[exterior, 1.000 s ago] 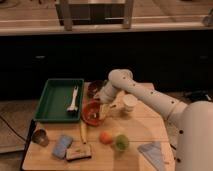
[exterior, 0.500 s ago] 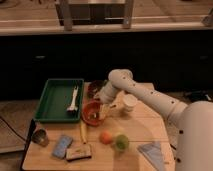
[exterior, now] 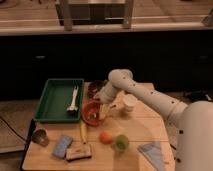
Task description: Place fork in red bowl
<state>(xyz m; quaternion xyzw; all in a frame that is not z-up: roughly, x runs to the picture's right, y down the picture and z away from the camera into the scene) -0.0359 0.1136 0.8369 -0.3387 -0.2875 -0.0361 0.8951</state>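
Observation:
The red bowl (exterior: pixel 89 114) stands on the wooden table (exterior: pixel 125 127), just right of the green tray. My gripper (exterior: pixel 105 107) hangs over the bowl's right rim, with the white arm reaching in from the right. Its fingers look open. A small pale cream piece, the fork (exterior: pixel 101 114), shows at the bowl's right side directly under the gripper. Whether the fingers touch it I cannot tell, as the gripper covers part of it.
The green tray (exterior: pixel 52 102) holds a white utensil (exterior: pixel 74 98). A brown bowl (exterior: pixel 95 87) sits behind the red one and a white cup (exterior: pixel 129 104) to its right. In front lie a banana, an orange fruit (exterior: pixel 105 137), a green fruit (exterior: pixel 121 142), a blue sponge (exterior: pixel 62 145) and a metal cup (exterior: pixel 40 136).

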